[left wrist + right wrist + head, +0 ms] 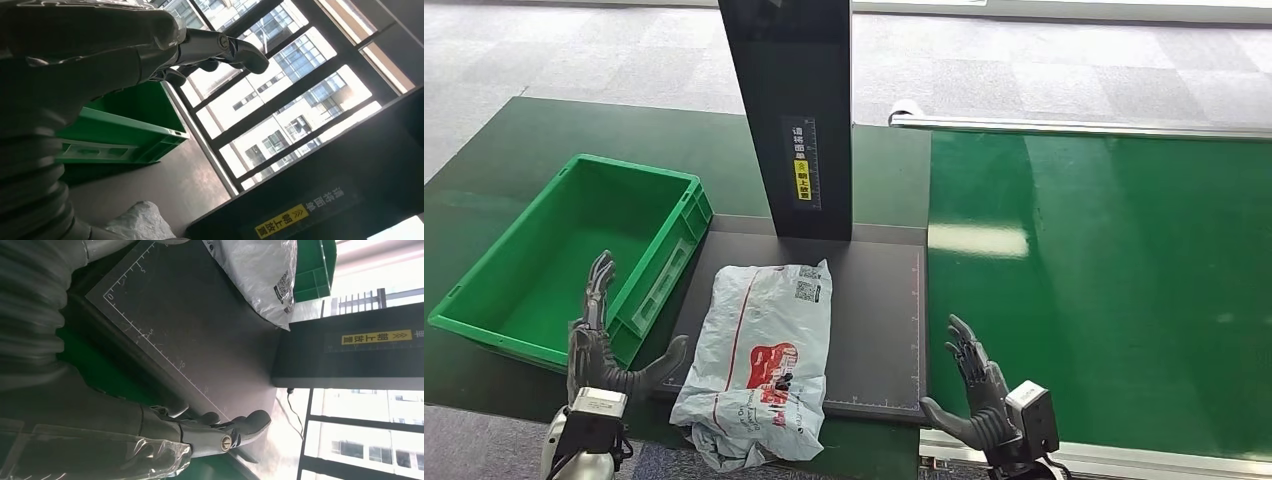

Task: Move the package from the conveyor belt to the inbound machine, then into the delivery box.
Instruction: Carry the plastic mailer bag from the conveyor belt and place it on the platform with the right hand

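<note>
Overhead: package (759,360) on inbound machine (874,310) | wrists: windows (280,90)

Package (759,360): crinkled glossy white plastic film. Machine platform (874,320): matt dark grey, smooth. Conveyor belt (1104,290): glossy green, shows glare. Delivery box (514,325): hard green plastic, slight sheen. Belt rail (1074,126): bright metal.

dark grey fingered left hand (602,345) and right hand (976,395), silver wrists.
</note>
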`<action>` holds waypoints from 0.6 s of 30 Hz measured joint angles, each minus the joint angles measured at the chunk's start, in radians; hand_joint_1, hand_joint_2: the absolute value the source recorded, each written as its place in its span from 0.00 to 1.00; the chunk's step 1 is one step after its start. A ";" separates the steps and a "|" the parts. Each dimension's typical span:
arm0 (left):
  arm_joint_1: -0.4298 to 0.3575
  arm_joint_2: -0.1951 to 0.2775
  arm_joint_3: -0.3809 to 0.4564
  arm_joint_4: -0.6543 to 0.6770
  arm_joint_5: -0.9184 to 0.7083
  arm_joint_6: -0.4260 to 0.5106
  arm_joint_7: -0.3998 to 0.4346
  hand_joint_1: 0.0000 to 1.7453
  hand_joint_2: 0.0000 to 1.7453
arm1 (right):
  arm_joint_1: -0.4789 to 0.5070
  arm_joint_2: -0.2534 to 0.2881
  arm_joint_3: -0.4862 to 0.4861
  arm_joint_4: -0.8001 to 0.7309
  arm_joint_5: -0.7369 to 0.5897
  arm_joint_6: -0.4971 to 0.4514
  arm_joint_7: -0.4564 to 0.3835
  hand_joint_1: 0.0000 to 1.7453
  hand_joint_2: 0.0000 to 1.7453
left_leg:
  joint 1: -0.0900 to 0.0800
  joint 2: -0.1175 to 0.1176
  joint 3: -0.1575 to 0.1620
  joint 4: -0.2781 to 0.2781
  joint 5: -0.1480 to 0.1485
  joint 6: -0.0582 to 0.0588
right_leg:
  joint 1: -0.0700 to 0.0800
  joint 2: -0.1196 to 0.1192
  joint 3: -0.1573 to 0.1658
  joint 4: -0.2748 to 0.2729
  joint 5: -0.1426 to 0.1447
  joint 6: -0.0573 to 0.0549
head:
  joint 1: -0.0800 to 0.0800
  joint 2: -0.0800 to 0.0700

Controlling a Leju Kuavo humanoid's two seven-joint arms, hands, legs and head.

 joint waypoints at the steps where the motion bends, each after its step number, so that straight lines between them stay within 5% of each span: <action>1: -0.002 0.002 -0.010 0.001 -0.022 -0.019 0.007 0.00 1.00 | 0.001 0.000 -0.002 -0.001 0.000 0.000 0.000 0.00 1.00 | 0.000 0.000 0.000 0.000 0.000 0.000 | 0.000 0.000 0.000 0.000 0.000 0.000 | 0.000 0.000; 13: -0.107 0.072 -0.328 0.263 -0.337 -0.081 0.113 0.00 1.00 | -0.029 -0.001 -0.016 -0.006 -0.001 -0.003 -0.003 0.00 1.00 | 0.000 -0.001 0.001 0.000 0.000 0.000 | 0.000 0.000 0.001 0.000 0.000 0.000 | 0.000 0.000; 18: -0.183 0.111 -0.438 0.403 -0.425 -0.022 0.152 0.00 1.00 | -0.029 -0.002 -0.016 -0.007 -0.001 -0.003 -0.003 0.00 1.00 | 0.000 0.000 0.001 0.000 0.000 0.000 | 0.000 0.000 0.001 0.000 0.000 0.000 | 0.000 0.000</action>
